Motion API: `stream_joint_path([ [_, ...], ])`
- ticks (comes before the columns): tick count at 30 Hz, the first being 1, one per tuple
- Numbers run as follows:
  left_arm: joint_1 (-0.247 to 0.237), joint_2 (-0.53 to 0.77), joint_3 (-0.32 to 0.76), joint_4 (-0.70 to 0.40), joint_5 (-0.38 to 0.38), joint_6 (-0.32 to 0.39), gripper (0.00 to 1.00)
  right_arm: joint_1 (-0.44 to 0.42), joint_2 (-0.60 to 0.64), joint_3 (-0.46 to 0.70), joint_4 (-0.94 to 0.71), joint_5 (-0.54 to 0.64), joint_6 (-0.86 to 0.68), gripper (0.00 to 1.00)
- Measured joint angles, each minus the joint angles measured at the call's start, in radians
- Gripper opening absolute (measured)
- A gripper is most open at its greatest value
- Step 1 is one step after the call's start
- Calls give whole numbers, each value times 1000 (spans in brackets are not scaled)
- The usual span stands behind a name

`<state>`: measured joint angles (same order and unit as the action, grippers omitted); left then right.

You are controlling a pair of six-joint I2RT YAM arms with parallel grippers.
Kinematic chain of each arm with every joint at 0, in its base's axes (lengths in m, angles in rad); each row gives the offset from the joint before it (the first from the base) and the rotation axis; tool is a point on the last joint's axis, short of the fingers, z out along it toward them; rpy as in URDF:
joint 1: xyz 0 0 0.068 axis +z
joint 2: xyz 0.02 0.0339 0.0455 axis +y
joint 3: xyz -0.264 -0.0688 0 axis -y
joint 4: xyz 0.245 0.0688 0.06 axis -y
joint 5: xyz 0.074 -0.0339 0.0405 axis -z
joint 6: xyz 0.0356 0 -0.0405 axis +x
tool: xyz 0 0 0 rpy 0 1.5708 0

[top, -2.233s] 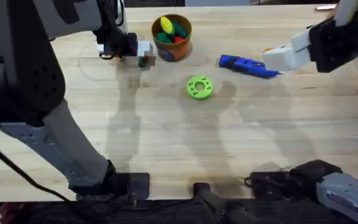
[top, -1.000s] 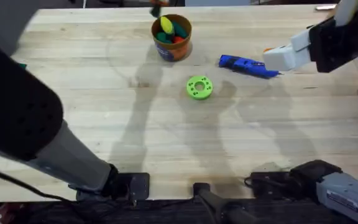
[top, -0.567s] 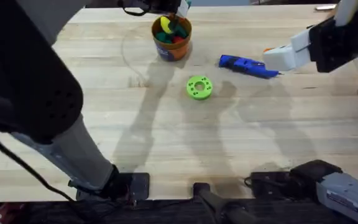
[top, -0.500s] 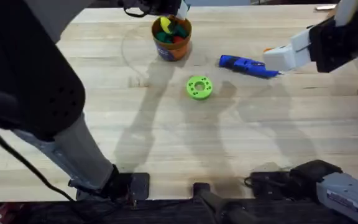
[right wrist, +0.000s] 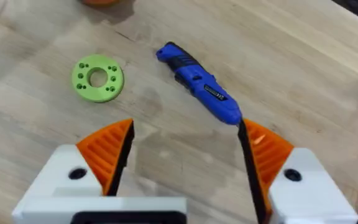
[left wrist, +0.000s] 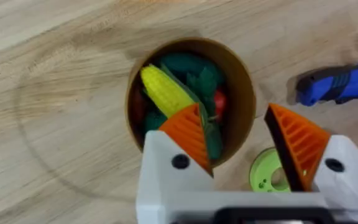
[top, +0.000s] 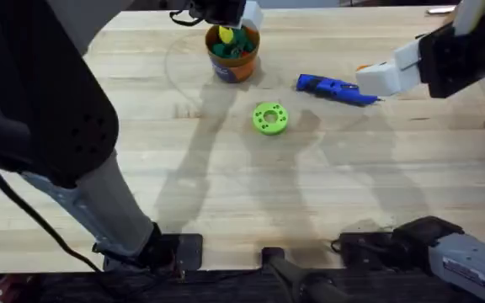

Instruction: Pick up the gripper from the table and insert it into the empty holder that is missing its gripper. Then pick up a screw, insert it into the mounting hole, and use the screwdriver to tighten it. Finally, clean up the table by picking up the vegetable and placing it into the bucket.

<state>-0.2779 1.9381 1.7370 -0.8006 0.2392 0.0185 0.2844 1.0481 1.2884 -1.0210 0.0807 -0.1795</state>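
Hovering now over the bucket [left wrist: 244,93] (earlier beside it); both jaws wide.

left arm stretched far forward | left gripper [left wrist: 241,146] jaws apart | right gripper [right wrist: 185,158] jaws apart, hovering low

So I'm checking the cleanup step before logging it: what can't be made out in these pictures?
- Bucket contents, left wrist view: the left gripper covers the near part, so the pieces below the corn are hidden.
- Left gripper, overhead view: cut off by the top edge.
- Screwdriver tip, right wrist view: hidden behind a right gripper finger.
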Motion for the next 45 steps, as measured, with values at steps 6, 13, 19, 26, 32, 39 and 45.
stream_joint_path([
  [6, 0, 0, 0, 0, -1, 0, 637, 0, 0, 0, 0, 0, 0, 976],
  [13, 0, 0, 0, 0, -4, 1, 807, 0, 0, 0, 0, 0, 0, 976],
  [19, 0, 0, 0, 0, -4, 0, 904, 0, 0, 0, 0, 0, 0, 976],
  [26, 0, 0, 0, 0, -4, 0, 909, 0, 0, 0, 0, 0, 0, 976],
  [32, 0, 0, 0, 0, -4, 0, 907, 0, 0, 0, 0, 0, 0, 976],
  [39, 0, 0, 0, 0, -4, 0, 909, 0, 0, 0, 0, 0, 0, 976],
  [45, 0, 0, 0, 0, -4, 0, 909, 0, 0, 0, 0, 0, 0, 976],
])
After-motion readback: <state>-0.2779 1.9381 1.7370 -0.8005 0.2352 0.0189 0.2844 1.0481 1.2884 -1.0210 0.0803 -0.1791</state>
